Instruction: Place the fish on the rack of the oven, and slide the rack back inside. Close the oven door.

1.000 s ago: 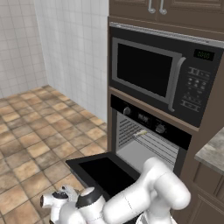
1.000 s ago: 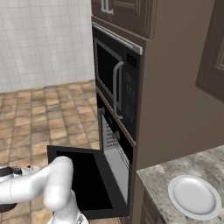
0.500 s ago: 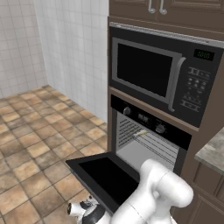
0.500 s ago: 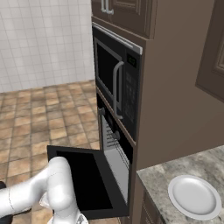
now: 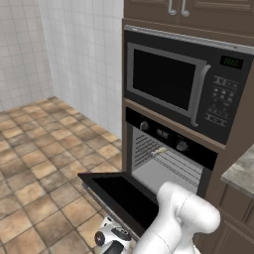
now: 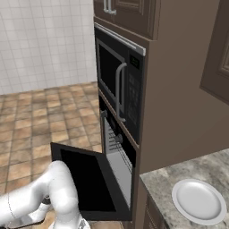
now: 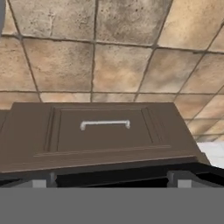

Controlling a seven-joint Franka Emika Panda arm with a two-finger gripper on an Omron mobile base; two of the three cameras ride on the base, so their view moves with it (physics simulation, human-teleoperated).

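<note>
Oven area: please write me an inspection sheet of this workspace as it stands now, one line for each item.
Surface: stone counter beside the oven, with a white plate on it.
Job's things: oven is open; oven door is dropped down roughly level; rack sits within the cavity; a small pale sliver on it looks like the fish, too small to be sure.
Clutter: nothing seen.
Grippers: gripper is low, below the door, its fingertips wide apart and nothing between them; it faces a brown cabinet panel with a silver handle.
Cables: nothing seen.
Surroundings: black microwave above the oven, tiled floor, white tiled wall.
</note>
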